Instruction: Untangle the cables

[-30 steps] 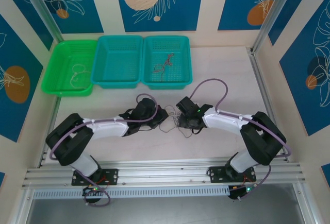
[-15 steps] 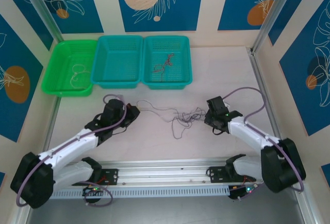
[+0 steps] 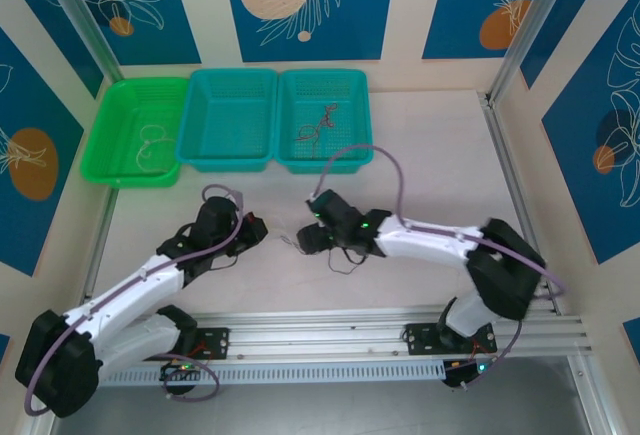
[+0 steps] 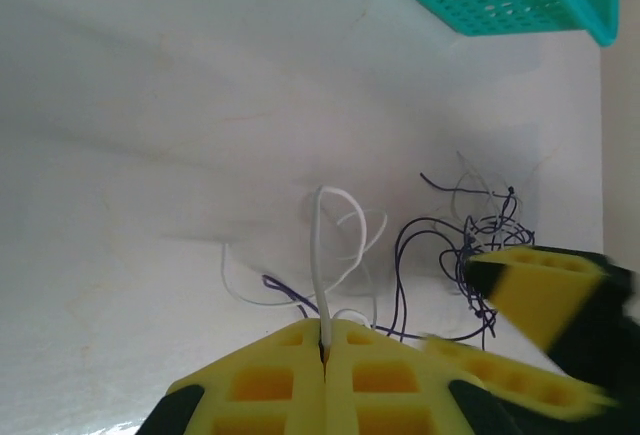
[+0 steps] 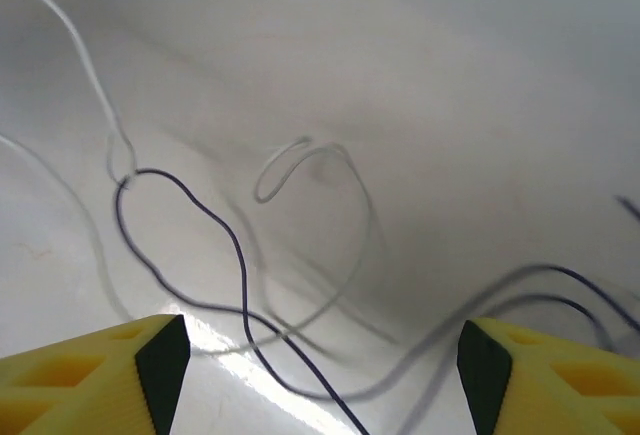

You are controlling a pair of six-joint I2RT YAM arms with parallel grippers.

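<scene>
Loosely looped white cable pinched in closed left hand, dark cable before empty, wide-open right hand

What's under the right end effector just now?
Loose dark cable and whitish cable loops on the table, between its open fingers. From above, the right end effector covers that part of the tangle.

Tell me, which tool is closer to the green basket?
Left. The left tool is in front and right of the green basket; the right tool is farther right.
</scene>
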